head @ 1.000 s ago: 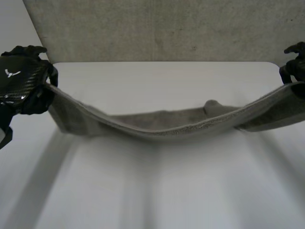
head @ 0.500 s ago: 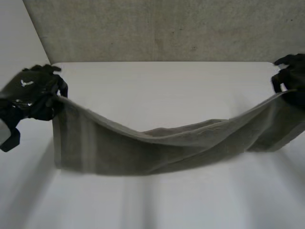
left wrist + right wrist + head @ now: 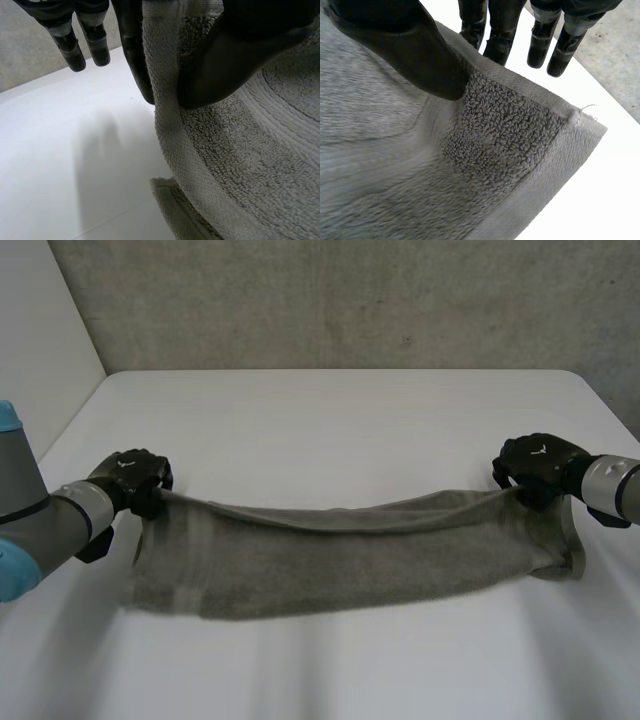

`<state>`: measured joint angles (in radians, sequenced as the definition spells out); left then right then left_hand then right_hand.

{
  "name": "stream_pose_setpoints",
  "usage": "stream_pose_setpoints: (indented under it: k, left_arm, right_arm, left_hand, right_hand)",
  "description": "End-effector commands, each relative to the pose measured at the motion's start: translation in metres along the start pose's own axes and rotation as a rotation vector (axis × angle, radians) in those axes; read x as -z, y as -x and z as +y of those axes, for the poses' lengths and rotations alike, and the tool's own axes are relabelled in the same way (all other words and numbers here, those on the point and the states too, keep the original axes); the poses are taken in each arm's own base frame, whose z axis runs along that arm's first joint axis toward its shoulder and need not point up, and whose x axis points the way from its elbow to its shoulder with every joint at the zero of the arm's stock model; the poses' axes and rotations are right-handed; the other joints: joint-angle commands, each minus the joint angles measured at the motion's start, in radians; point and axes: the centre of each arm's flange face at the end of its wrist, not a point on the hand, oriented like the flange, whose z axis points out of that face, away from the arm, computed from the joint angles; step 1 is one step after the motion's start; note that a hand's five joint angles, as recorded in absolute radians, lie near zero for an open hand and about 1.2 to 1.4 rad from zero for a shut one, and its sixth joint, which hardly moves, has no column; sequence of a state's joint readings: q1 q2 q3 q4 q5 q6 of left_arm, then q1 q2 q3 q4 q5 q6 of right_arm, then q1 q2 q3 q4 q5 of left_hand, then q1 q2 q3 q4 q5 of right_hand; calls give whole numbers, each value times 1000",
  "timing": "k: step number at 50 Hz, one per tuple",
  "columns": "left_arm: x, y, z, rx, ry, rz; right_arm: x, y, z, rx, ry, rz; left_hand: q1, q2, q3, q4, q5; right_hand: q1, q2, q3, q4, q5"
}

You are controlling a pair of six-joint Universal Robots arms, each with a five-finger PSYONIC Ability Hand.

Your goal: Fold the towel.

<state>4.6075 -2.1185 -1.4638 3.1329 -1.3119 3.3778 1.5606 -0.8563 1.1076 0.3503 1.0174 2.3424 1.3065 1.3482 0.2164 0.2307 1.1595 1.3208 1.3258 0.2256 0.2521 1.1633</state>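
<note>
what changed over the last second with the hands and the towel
Both the left hand and the right hand came down from high at the sides to just above the table. The towel, which sagged in the air between them, now has its lower part on the table. Unchanged: each hand pinches an end of the towel's upper edge, with the towel stretched between them.

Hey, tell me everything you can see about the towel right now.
The towel is grey terry cloth with looped pile, flat woven bands and hemmed edges. It stretches lengthwise across the white table, its upper edge raised and sagging in the middle, its lower part lying on the tabletop. The left hand pinches the upper edge at one end between thumb and fingers; the right hand pinches it near the other upper corner.
</note>
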Motion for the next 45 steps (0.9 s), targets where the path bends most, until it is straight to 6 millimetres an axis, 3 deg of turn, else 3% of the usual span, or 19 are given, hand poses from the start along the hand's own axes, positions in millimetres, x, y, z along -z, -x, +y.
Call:
stream_pose_setpoints:
  k: [1,14,21,23,28,29,34,35,39,40,42,44,45]
  left_arm:
    - [-6,2,-3,-5,-15,-1]
    - [-3,-4,-6,-7,-17,16]
    - [4,-5,-7,5,4,18]
    - [15,-4,-19,3,-19,10]
    - [44,-5,-40,-3,-64,2]
    - [44,-5,-40,-3,-64,2]
    - [88,-13,-54,-21,-126,-11]
    - [88,-13,-54,-21,-126,-11]
    - [123,-19,-62,-34,-183,-28]
    - [123,-19,-62,-34,-184,-28]
    - [146,-21,-68,-34,-228,-43]
    - [157,-22,-73,-33,-254,-48]
    - [166,-22,-75,-26,-273,-47]
  right_arm:
    - [-14,-13,-2,-6,-46,78]
    - [-19,-26,-11,-53,-129,135]
    - [-20,-16,-13,-56,-125,107]
    - [-17,-14,-14,-63,-126,101]
    - [22,-16,-43,-35,-166,137]
    - [22,-16,-43,-35,-166,137]
    - [50,-9,-51,-43,-174,121]
    - [62,-6,-53,-51,-178,103]
    - [99,1,-61,-60,-216,67]
    - [99,1,-61,-60,-216,67]
    - [111,0,-64,-56,-235,72]
    - [135,-4,-70,-54,-269,99]
    - [135,-4,-70,-54,-270,99]
  left_hand:
    - [90,48,-42,-56,62]
    - [90,48,-42,-56,62]
    - [90,48,-42,-56,62]
    - [90,48,-42,-56,62]
    - [90,48,-42,-56,62]
    - [90,48,-42,-56,62]
    - [90,48,-42,-56,62]
    - [90,48,-42,-56,62]
    - [90,48,-42,-56,62]
    - [90,48,-42,-56,62]
    - [90,48,-42,-56,62]
    - [90,48,-42,-56,62]
    - [90,48,-42,-56,62]
  right_hand:
    - [75,70,-51,-78,58]
    - [75,70,-51,-78,58]
    - [75,70,-51,-78,58]
    - [75,70,-51,-78,58]
    - [75,70,-51,-78,58]
    - [75,70,-51,-78,58]
    - [75,70,-51,-78,58]
    - [75,70,-51,-78,58]
    - [75,70,-51,-78,58]
    - [75,70,-51,-78,58]
    - [75,70,-51,-78,58]
    - [75,70,-51,-78,58]
    - [75,70,-51,-78,58]
